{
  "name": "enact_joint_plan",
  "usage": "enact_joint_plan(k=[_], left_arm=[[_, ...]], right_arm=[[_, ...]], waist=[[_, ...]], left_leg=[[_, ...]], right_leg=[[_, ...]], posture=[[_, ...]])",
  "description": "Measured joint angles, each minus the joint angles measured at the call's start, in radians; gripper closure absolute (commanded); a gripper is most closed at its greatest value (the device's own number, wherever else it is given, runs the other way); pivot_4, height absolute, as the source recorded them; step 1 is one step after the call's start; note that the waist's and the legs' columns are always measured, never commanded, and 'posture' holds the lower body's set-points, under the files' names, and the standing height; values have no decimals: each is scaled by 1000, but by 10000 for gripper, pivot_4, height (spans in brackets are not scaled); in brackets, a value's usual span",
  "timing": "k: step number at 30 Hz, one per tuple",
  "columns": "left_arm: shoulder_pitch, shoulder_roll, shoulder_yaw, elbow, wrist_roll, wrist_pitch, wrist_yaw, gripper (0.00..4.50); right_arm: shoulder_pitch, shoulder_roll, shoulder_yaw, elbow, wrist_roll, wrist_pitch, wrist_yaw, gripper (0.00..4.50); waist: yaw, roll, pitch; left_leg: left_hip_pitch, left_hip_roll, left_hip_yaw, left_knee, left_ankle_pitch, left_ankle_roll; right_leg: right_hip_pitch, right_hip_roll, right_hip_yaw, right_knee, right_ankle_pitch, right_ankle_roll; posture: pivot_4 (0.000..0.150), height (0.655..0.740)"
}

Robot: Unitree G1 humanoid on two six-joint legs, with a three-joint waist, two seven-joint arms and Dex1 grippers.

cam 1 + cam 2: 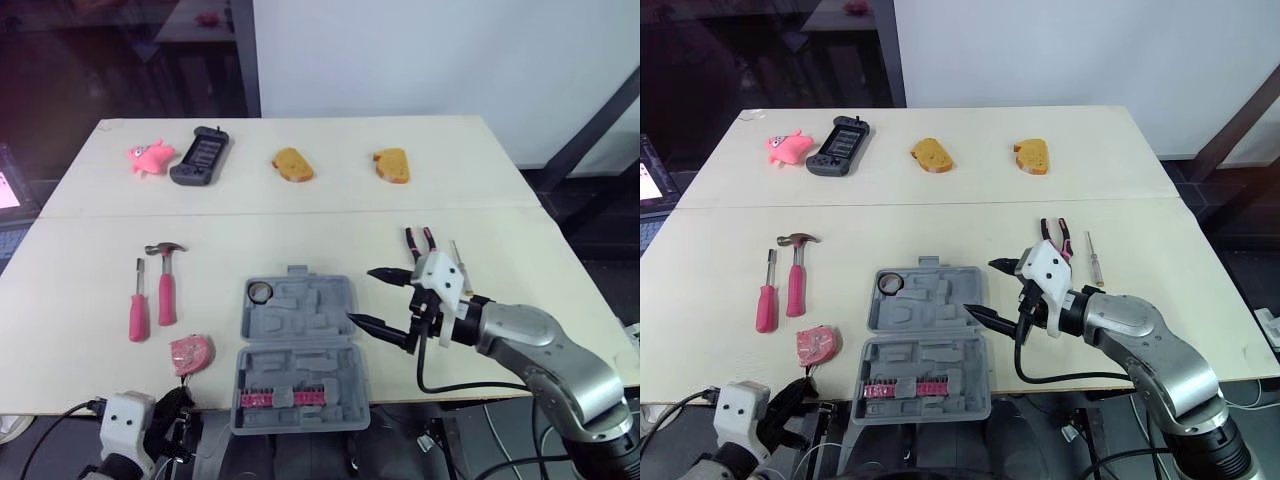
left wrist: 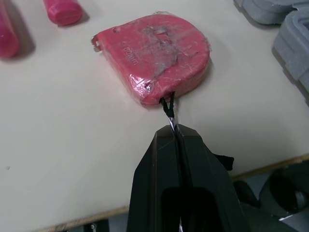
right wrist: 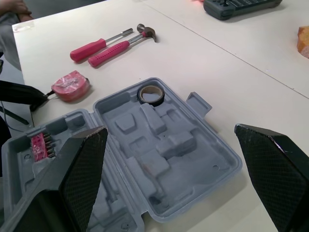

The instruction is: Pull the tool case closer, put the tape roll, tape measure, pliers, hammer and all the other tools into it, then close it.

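The grey tool case [image 1: 300, 345] lies open near the table's front edge, with the tape roll [image 1: 260, 292] in its far left corner and a row of pink bits [image 1: 281, 399] in the near half. My right gripper [image 1: 362, 297] hovers open over the case's right side. Left of the case lies the pink tape measure [image 2: 154, 53]. My left gripper [image 2: 174, 133] sits at the front edge, shut on its black cord. The pink hammer [image 1: 165, 280] and pink screwdriver [image 1: 137, 303] lie further left. Pliers [image 1: 420, 242] and a thin screwdriver [image 1: 458, 255] rest beyond my right gripper.
Along the table's far side sit a pink toy [image 1: 149, 156], a dark handheld console [image 1: 200, 156] and two pieces of bread [image 1: 292, 165] [image 1: 391, 165]. A seam [image 1: 300, 213] crosses the table between these and the tools.
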Motion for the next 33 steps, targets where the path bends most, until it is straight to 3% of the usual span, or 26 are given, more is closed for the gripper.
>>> enact_joint_plan(k=[8,11,18,22,26,29,31,33], left_arm=[[7,2,16,36,-1,-46,-18,44884],[10,8,19,43,-11,-60,-33,36799],[9,80,61,32,-65,-13,-81,742],[-8,160,104,-2,-122,55,-135,201],[-72,401,183,-22,-241,162,-340,201],[-214,574,187,45,-280,209,-521,201],[-372,684,117,172,-259,206,-659,201],[-485,730,63,267,-223,185,-744,201]], right_arm=[[0,0,0,0,0,0,-1,0],[0,0,0,0,0,0,-1,0],[-2,4,1,0,-1,0,-2,0],[-6,14,4,1,-2,-1,-3,0],[-28,26,14,11,-4,-3,-4,0],[-39,39,25,26,-10,-5,-4,0],[-49,42,27,36,-17,-12,-3,0],[-58,45,28,37,-22,-18,-3,0]], waist=[[-1,0,0],[-1,0,0],[1,0,0],[3,-2,0],[8,-2,0],[7,-1,0],[7,-1,1],[1,0,1]], left_leg=[[0,0,0,0,0,0],[0,0,0,0,0,0],[0,1,0,0,0,0],[-1,1,1,0,0,0],[0,2,-1,0,0,0],[-1,2,1,0,0,0],[-1,2,1,0,0,0],[-1,2,3,-1,0,0]], right_leg=[[0,0,0,0,0,0],[0,0,0,0,0,0],[-1,0,0,0,0,-1],[-1,0,0,0,0,-1],[-4,1,-3,0,2,-3],[-2,0,-2,0,2,-3],[-2,1,-2,0,2,-2],[-3,0,-2,0,2,-2]], posture=[[1500,7400],[1500,7400],[1500,7400],[1500,7400],[1500,7400],[1500,7400],[1500,7400],[1500,7400]])
